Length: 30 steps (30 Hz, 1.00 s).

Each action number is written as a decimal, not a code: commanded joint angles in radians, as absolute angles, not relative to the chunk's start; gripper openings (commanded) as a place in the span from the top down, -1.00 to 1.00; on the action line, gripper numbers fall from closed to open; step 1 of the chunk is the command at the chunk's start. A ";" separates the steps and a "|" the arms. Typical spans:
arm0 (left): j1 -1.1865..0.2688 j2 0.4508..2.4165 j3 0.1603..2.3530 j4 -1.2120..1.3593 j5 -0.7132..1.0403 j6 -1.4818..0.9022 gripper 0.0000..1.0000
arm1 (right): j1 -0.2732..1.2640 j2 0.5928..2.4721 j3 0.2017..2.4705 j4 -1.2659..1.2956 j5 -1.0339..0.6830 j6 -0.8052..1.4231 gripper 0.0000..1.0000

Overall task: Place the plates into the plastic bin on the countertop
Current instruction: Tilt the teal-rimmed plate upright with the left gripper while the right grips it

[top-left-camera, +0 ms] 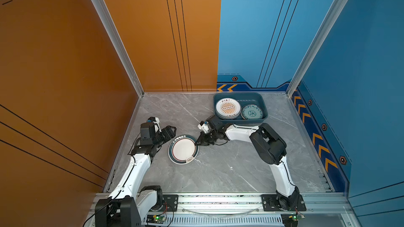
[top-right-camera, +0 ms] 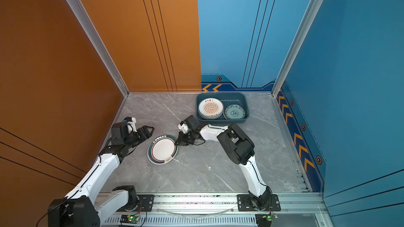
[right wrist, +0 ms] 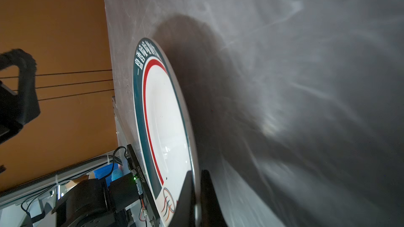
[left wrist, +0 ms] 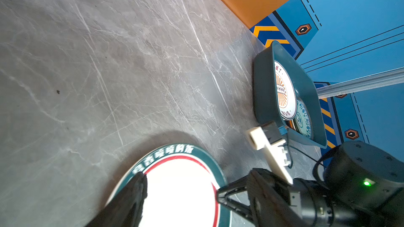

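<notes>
A white plate with a dark teal rim and a red ring is held just above the grey countertop, left of centre. My right gripper is shut on the plate's right rim. The plate throws a broad shadow. My left gripper stands open at its upper left edge; one finger hangs over the rim. The plastic bin at the back holds a stack topped by a sunburst plate and a teal patterned plate.
The right arm's elbow rises just in front of the bin. An orange wall bounds the left side, a blue wall the right, and the back wall is half orange, half blue. An aluminium rail with the arm mounts runs along the front.
</notes>
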State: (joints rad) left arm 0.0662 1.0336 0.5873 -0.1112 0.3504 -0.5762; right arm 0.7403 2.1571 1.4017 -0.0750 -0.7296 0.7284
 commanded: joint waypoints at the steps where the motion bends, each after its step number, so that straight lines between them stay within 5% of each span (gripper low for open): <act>1: 0.050 1.054 0.571 -0.060 0.385 -0.584 -0.49 | 0.681 2.050 1.348 -0.112 -0.721 0.678 1.00; 15: -0.186 1.294 0.609 0.188 0.495 -0.624 -0.45 | 0.497 1.818 1.183 -0.098 -0.742 0.660 1.00; 24: -0.261 1.394 0.654 0.328 0.560 -0.694 0.26 | 0.456 1.753 1.115 -0.058 -0.764 0.677 1.00; 30: -0.267 1.422 0.660 0.387 0.616 -0.733 0.48 | 0.430 1.731 1.082 -0.008 -0.802 0.699 1.00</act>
State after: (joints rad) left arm -0.2481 1.4094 0.6182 0.2905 0.5205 -0.7086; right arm 0.4301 1.7626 1.1049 -0.0650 -0.7540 0.6846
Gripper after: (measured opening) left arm 0.266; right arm 0.062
